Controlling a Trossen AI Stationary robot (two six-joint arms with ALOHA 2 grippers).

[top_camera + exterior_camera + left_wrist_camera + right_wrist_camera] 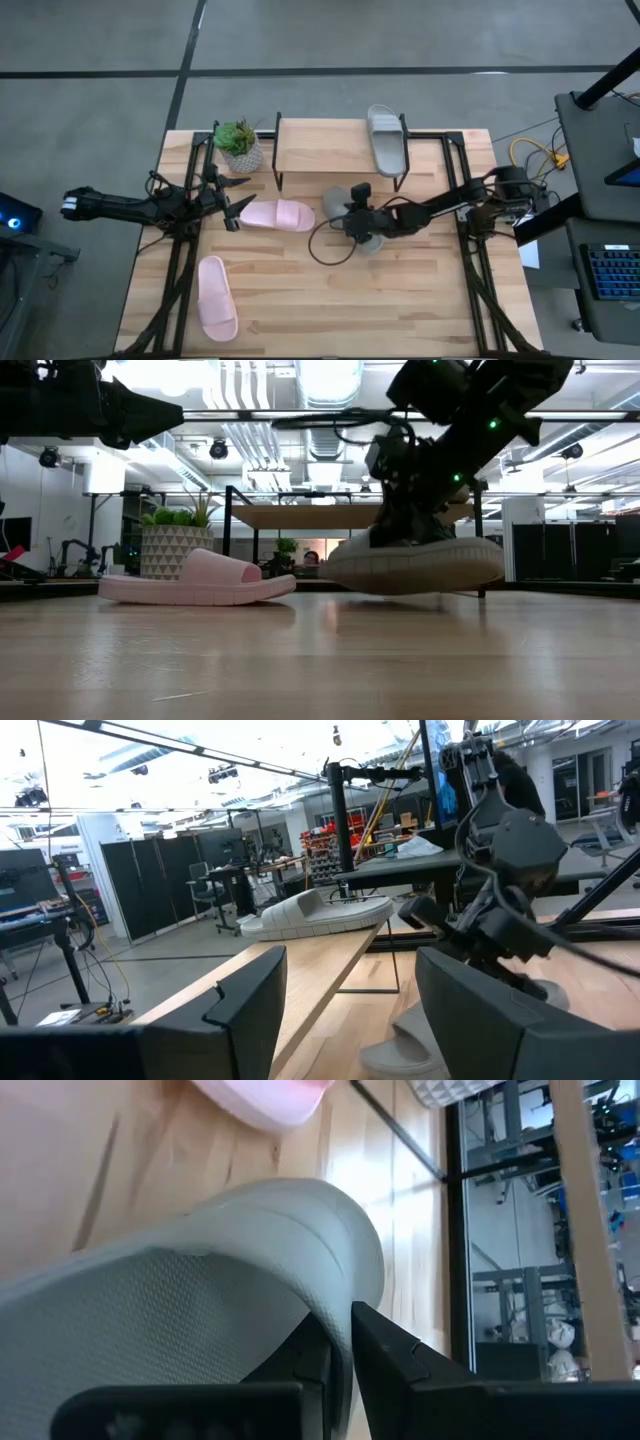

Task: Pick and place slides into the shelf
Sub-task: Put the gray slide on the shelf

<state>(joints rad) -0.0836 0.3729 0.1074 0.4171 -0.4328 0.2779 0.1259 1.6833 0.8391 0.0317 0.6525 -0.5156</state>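
My right gripper (358, 216) is shut on a grey-green slide (415, 565) at mid-table, in front of the shelf (325, 147). A second grey-green slide (386, 140) lies flat on the right part of the shelf's top board. One pink slide (278, 214) lies sole down just left of the held slide. The other pink slide (215, 297) lies near the table's front left. My left gripper (237, 203) is open and hangs raised above the table, by the left end of the middle pink slide, touching nothing. My right gripper holds the grey-green slide by its wide strap (330, 1250), pinched at the strap's edge with one finger (395, 1365) outside and the other under it. The fingers come slanting down from the table's right. The slide stays roughly level, sole down, just clear of the table.
A potted plant (238, 146) stands at the shelf's left end. Black frame rails (180, 260) run along the table's left and right sides. Bare tabletop lies in front of the slides (350, 300). The left half of the shelf's top board (310, 150) is bare.
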